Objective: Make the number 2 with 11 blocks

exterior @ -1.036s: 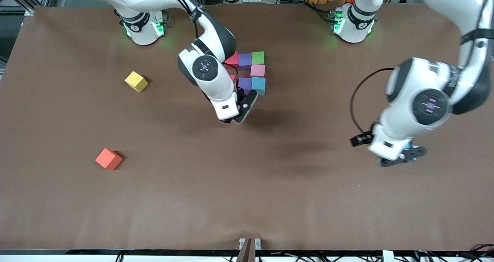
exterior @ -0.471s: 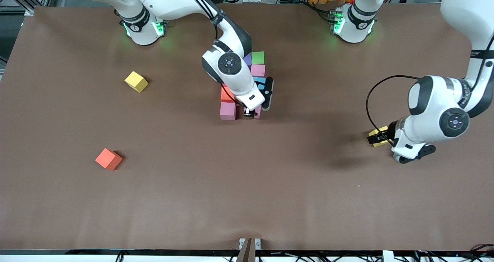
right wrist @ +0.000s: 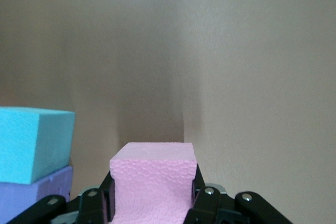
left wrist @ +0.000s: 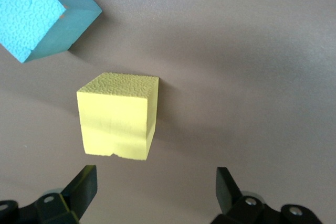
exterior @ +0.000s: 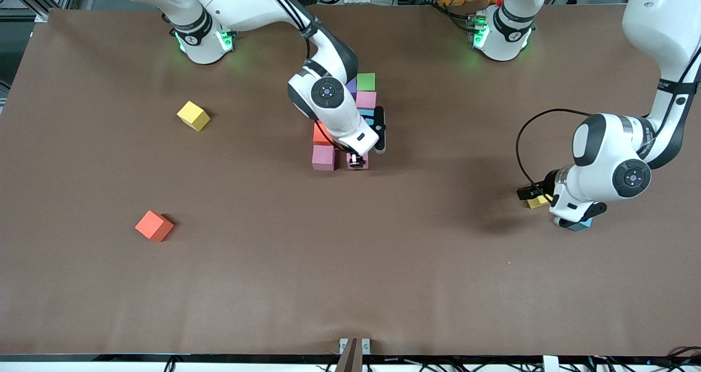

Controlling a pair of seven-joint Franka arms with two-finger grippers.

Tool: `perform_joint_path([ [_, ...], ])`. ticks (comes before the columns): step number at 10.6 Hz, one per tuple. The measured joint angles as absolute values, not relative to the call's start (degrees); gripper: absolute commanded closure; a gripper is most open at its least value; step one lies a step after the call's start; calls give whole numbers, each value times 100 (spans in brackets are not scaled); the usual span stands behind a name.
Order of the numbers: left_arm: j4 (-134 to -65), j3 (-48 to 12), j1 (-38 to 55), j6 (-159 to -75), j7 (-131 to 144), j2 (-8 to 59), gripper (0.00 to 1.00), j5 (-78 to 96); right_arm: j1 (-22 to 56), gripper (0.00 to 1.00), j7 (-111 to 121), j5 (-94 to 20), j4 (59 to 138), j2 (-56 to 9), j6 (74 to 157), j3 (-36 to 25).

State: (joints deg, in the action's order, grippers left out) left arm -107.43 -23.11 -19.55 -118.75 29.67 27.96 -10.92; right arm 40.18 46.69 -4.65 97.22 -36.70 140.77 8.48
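Observation:
The number 2 is a partly hidden cluster at mid-table: green (exterior: 366, 81), pink (exterior: 366, 99), light blue (exterior: 368, 114), purple (exterior: 351, 85), orange-red (exterior: 322, 135) and pink (exterior: 323, 157) blocks show. My right gripper (exterior: 358, 162) is shut on a pink block (right wrist: 152, 182), low beside the nearest row's pink block. The light blue block (right wrist: 34, 142) and purple block (right wrist: 31, 192) also show in the right wrist view. My left gripper (left wrist: 155, 190) is open, over a loose yellow block (left wrist: 118, 116) toward the left arm's end (exterior: 539, 201). A light blue block (left wrist: 42, 11) lies beside it.
A loose yellow block (exterior: 193, 115) and an orange block (exterior: 154, 225) lie toward the right arm's end of the brown table (exterior: 350, 262). The light blue block near the left arm (exterior: 580, 225) is slightly nearer to the front camera than the yellow one.
My right arm swung over the cluster and came down with the pink block at the nearest row. My left gripper came down over the yellow block.

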Motion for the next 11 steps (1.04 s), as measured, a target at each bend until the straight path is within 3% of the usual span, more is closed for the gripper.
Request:
perform_joint_path([
  [9,-10747,-2304,-2199,-12168,2664,3214,0,-1763,3996,96,4750,-443,10195,-3658,14451,821],
  [10,-10747,-2304,-2252,-12184,2553,3247,7,-1803,3994,96,4752,-443,10198,-3656,14451,818],
  [11,-10747,-2303,-2311,-12198,2400,3282,21,-1803,3985,96,4753,-443,10207,-3650,14451,812],
])
